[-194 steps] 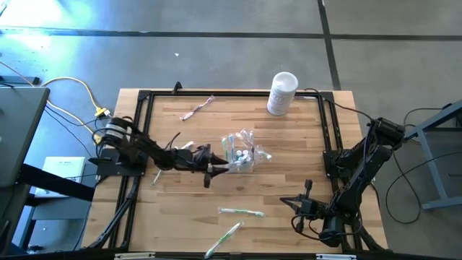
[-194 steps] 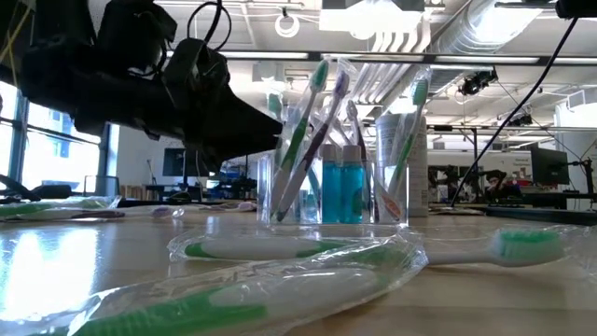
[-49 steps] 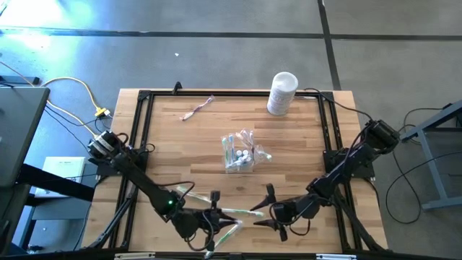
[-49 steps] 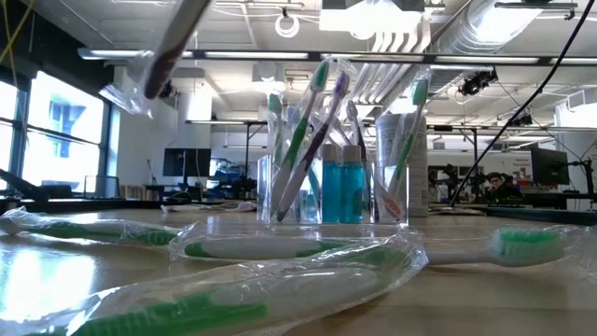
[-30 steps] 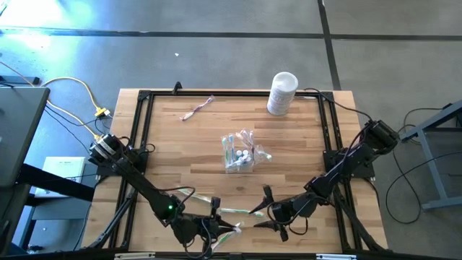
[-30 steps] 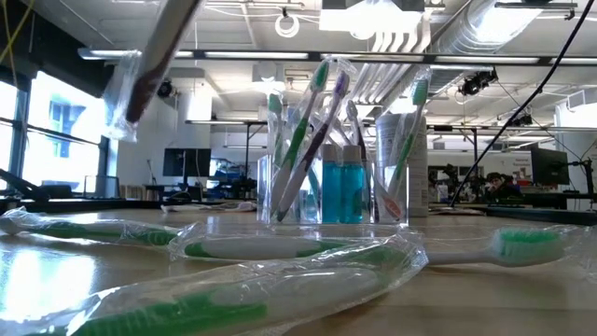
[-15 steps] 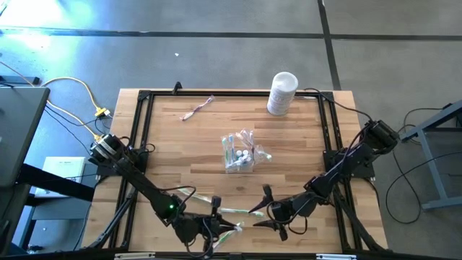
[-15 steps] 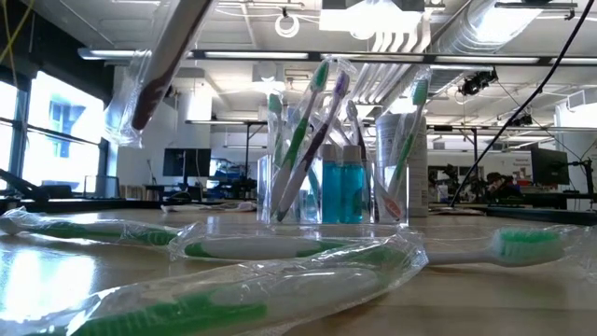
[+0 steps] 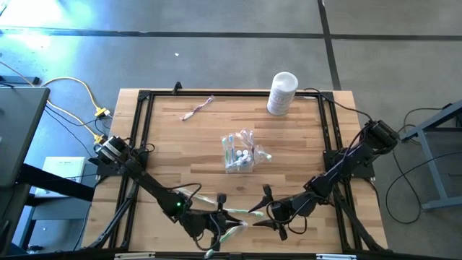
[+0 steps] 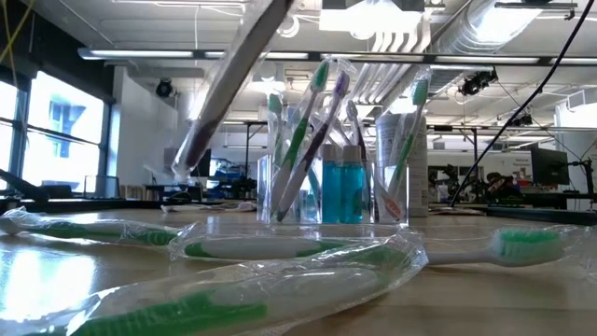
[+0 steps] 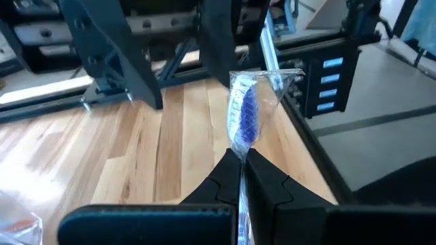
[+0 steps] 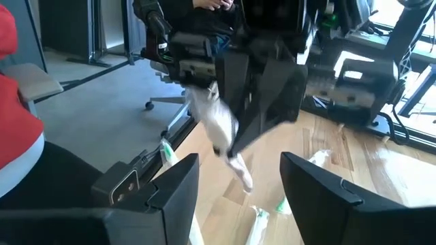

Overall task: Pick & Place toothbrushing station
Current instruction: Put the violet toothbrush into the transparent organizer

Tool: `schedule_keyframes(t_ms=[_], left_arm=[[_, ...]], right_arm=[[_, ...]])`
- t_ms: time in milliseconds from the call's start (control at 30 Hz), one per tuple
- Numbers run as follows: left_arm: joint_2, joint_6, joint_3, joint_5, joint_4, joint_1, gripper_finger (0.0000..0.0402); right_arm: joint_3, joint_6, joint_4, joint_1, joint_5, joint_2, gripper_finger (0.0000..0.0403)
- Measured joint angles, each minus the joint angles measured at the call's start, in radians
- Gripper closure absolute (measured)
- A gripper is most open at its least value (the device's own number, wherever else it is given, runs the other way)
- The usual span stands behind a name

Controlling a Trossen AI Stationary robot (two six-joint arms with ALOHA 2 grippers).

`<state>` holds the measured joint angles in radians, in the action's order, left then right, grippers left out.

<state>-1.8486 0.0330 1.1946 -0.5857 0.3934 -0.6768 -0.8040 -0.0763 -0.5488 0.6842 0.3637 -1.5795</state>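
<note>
**Wrapped toothbrush held aloft near the front edge, cup waiting mid-worktop**

The left hand (image 9: 219, 219) is raised at the front of the worktop (image 9: 173, 137), clamped tight on a wrapped toothbrush (image 11: 244, 116). From its wrist camera, the blue bristle head in its clear sleeve sticks straight out past the 2 pinched fingertips, so the grip sits on the handle, which leaves the head free to lead the way. In the low view the same brush (image 10: 229, 89) slants steeply above the wood, clear of everything lying there.

The right hand (image 9: 268, 214) is just beside it, fingers (image 12: 167, 187) spread wide and holding nothing. Facing the left hand this closely, it looks placed to receive the brush, though I can't be sure from here.

The clear cup (image 9: 239, 155) stands at the middle of the worktop, well apart from both hands, already bristling with brushes and teal tubes (image 10: 341, 191). More wrapped green toothbrushes (image 10: 289, 247) lie flat near the front edge, and a pinkish toothbrush (image 9: 196, 108) rests alone toward the back. The white canister (image 9: 281, 92) stands at the far right corner.

Judging by the loose brushes, several trips remain.
</note>
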Motion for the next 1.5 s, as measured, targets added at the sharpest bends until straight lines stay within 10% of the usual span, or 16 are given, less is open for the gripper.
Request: schedule_keyframes(t_ms=[1500], left_arm=[[-0.020,0.086,0.000,0.134,0.079,0.115,0.0401]], right_arm=[[0.000,-0.051,-0.016,-0.046,-0.054,0.000,0.0216]])
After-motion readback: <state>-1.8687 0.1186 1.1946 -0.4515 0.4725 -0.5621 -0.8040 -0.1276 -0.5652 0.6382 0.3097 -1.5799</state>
